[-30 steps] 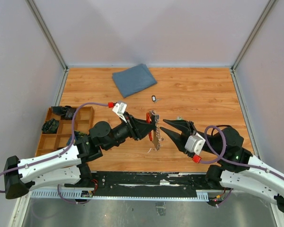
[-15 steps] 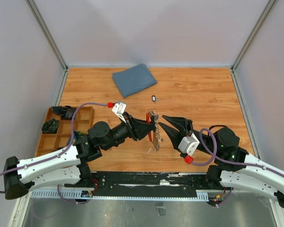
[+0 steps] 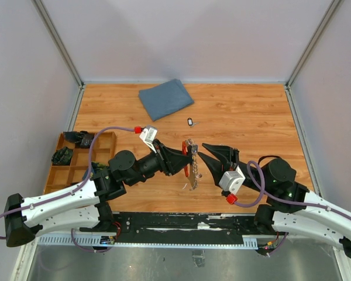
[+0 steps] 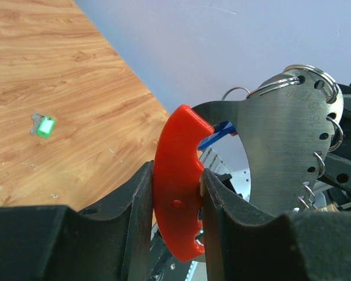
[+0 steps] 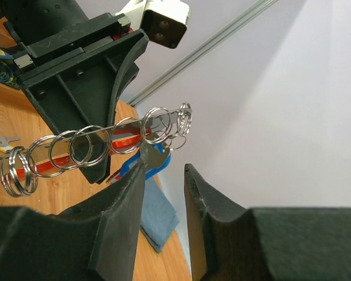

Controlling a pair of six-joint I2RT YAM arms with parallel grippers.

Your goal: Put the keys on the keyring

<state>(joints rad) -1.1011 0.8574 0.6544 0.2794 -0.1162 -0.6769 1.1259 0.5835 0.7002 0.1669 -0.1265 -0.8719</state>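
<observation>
My left tool [image 4: 176,190] is shut tight on the red part of the keyring [image 4: 178,140] and holds it up over the counter [image 3: 251,111]. A blue key [image 5: 156,159] hangs by the keyring's silver rings. My right tool [image 5: 164,171] is a little open, with its tips right at that key and nothing in its grip. A second key [image 4: 44,126] lies on the counter, well apart.

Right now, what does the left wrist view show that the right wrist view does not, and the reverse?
Only left wrist: the steel plate seen face-on, with its holes. Only right wrist: the blue cloth. Both: the split rings and the blue key.
</observation>
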